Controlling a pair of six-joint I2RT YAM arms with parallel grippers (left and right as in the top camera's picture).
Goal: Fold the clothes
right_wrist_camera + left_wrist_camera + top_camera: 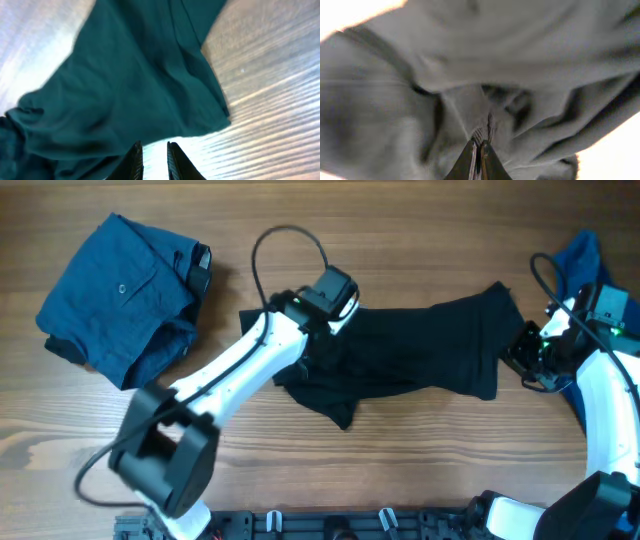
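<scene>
The clothes lie in three lots. A black T-shirt (430, 345) is spread crumpled across the middle of the table. My left gripper (333, 315) sits on its upper left part. In the left wrist view that gripper (480, 143) is shut on a pinched fold of the T-shirt (485, 65), which fills the frame. My right gripper (522, 352) is at the shirt's right edge. Its jaws (152, 145) stand a little open over bare wood, with the shirt's hem (150, 90) just ahead of the tips.
A dark blue buttoned garment (120, 295) lies folded at the back left. A blue shirt (580, 260) is bunched at the far right behind my right arm. A black cable (290, 240) loops above the left wrist. The arm bases (350, 525) line the front edge.
</scene>
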